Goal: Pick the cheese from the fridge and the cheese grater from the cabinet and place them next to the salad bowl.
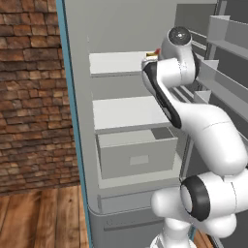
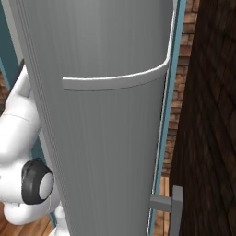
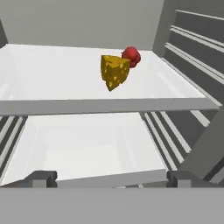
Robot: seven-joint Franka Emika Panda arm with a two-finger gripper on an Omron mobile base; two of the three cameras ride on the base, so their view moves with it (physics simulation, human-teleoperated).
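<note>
The fridge (image 1: 80, 126) stands open, and my arm reaches in toward its upper white shelf (image 3: 57, 74). On that shelf sits the cheese (image 3: 114, 71), a small yellow-orange wedge with holes. In the hand view it lies ahead of my gripper (image 3: 112, 179) and well beyond the fingertips (image 3: 41, 178). The jaws are spread wide and open, with nothing between them. In the left base view a sliver of the cheese (image 1: 151, 55) peeks out beside my wrist. The cheese grater, the cabinet and the salad bowl are out of view.
A small red ball (image 3: 131, 56) rests just behind the cheese, touching or nearly so. Lower down are another white shelf (image 1: 128, 112) and a grey drawer (image 1: 138, 155). Door racks (image 1: 220, 68) line the right. The grey fridge door (image 2: 110, 129) looms close in the right base view.
</note>
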